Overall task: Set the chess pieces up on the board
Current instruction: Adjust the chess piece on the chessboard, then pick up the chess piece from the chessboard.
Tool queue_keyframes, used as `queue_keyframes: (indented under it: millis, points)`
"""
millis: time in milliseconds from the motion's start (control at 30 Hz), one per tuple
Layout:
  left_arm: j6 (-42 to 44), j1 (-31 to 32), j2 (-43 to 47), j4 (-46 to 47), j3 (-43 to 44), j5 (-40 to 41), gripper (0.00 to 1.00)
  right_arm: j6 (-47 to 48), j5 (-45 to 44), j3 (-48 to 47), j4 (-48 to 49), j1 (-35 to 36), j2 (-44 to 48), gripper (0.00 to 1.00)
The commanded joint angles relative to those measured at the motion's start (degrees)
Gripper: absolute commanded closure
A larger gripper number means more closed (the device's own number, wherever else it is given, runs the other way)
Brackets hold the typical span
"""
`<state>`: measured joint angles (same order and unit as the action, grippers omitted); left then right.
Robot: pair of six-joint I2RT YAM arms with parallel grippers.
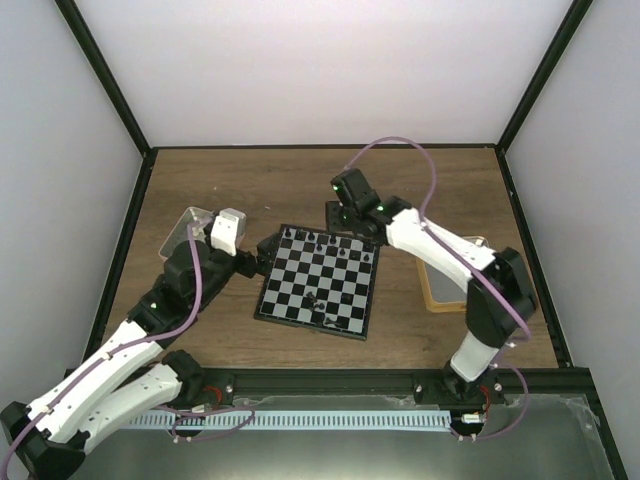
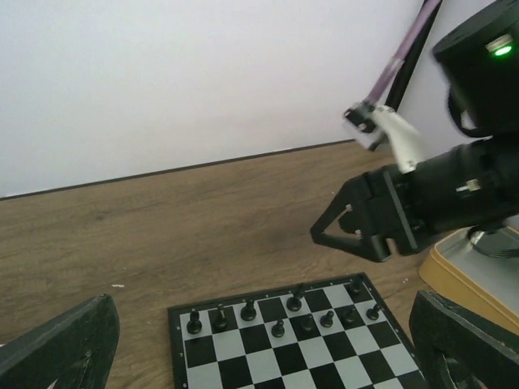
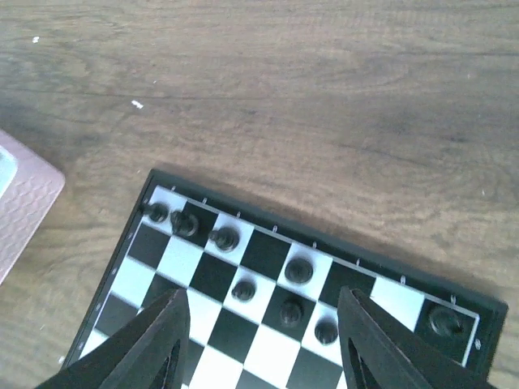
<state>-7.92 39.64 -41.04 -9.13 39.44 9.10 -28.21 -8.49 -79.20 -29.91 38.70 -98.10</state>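
A white-shelled left arm [image 1: 110, 372] and a white-shelled right arm [image 1: 440, 248] share matte black joints and black, angular pincer fingers [image 3: 150, 348]. A thin lilac cable [image 2: 403, 50] loops along each arm. A small green light [image 2: 503, 49] glows on the right arm's black wrist housing.

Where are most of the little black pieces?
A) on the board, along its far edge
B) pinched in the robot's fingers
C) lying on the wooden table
A: most of the pieces stand in the rows at the far edge of the board, with only a few nearer its middle and near side.
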Motion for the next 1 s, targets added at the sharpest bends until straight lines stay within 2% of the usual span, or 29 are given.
queue_keyframes:
  millis: [0,133,300,500,633,767,967]
  points:
    - [-2.7,-0.3,-0.8,1.4,0.0,-3.4,0.00,-1.0,4.1,6.6,-0.7,-0.1,6.9,0.48]
    - [-10.1,-0.2,-2.9,0.0,-1.7,-5.8,0.01,-3.9,5.2,13.8,-0.7,-0.1,13.5,0.48]
    - [-21.2,0.4,-9.9,-6.7,-3.7,-10.8,0.16,-8.8,4.6,22.5,1.7,-0.1,21.5,0.48]
    - [-29.9,2.0,-17.0,-11.1,-4.0,-12.9,0.30,-13.1,2.7,28.0,5.6,-0.1,26.3,0.49]
    - [-33.2,3.8,-23.0,-10.0,-3.0,-14.0,0.40,-14.5,1.4,30.0,6.4,-0.1,27.5,0.49]
    - [-35.1,5.6,-29.5,-7.0,-0.9,-17.3,0.46,-14.2,1.7,32.4,7.4,-0.1,28.9,0.50]
    - [-35.7,8.1,-34.4,-4.3,1.1,-17.5,0.50,-6.9,13.5,36.8,10.6,0.4,32.3,0.52]
